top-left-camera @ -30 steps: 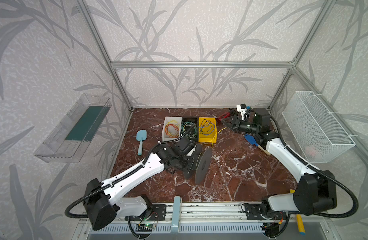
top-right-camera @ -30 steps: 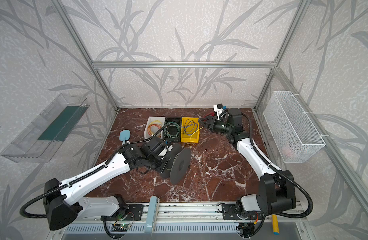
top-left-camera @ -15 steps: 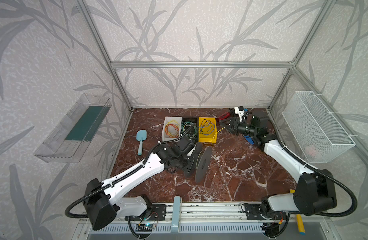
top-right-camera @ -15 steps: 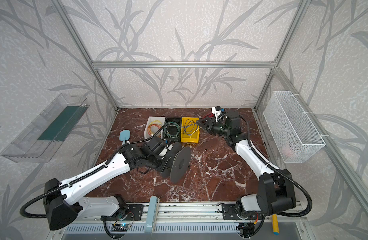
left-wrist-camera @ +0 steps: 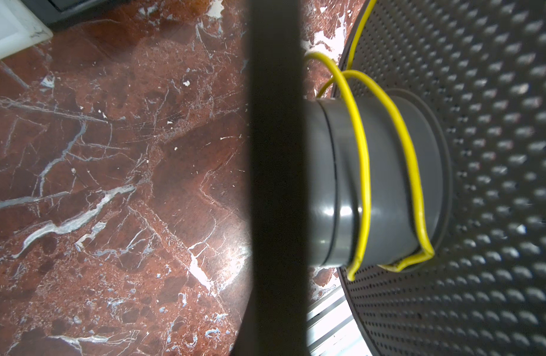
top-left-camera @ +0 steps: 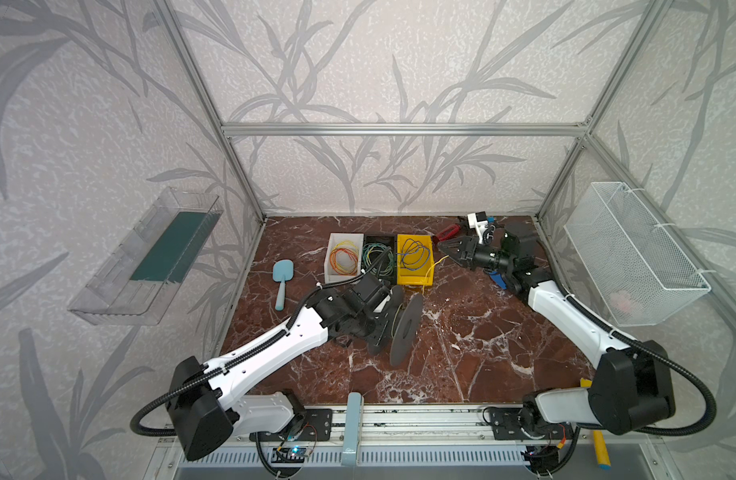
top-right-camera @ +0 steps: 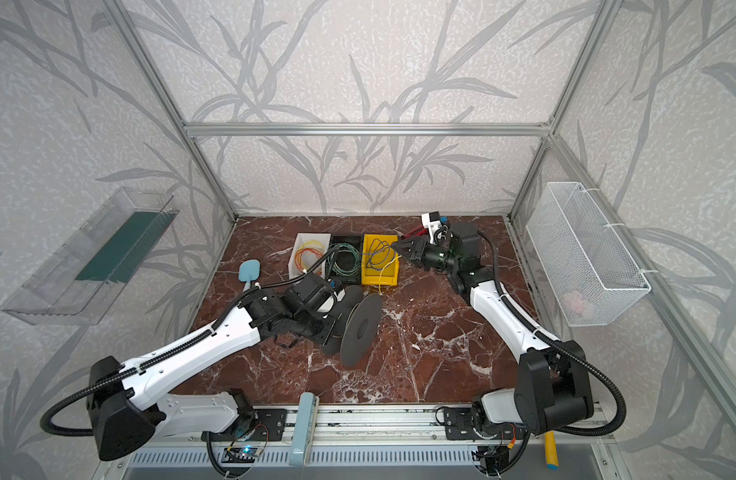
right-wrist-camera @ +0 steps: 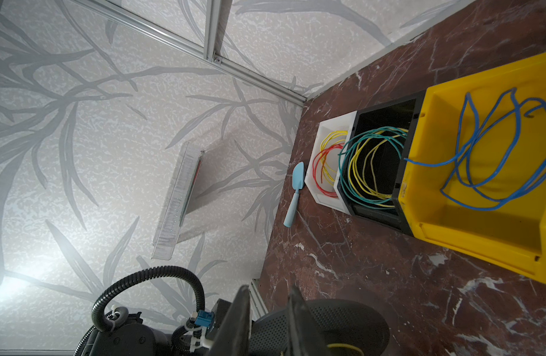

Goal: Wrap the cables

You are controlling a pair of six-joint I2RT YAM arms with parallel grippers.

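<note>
Left gripper [top-left-camera: 382, 323] clamps the spool [top-left-camera: 406, 330]; cable [left-wrist-camera: 362, 160] wraps its hub [left-wrist-camera: 385, 172], tail toward parted right gripper [top-left-camera: 443, 247].

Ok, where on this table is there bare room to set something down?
Widest bare marble lies between the spool and the right arm, reaching the front rail. A smaller patch sits behind the blue scoop. Crowded: the three bins and the spool before them.

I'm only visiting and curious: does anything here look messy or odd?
On the spool, the yellow wire circles the hub loosely: only two turns, spaced apart, one sharply kinked beside the flange. Neat winding would lie tight and side by side.
</note>
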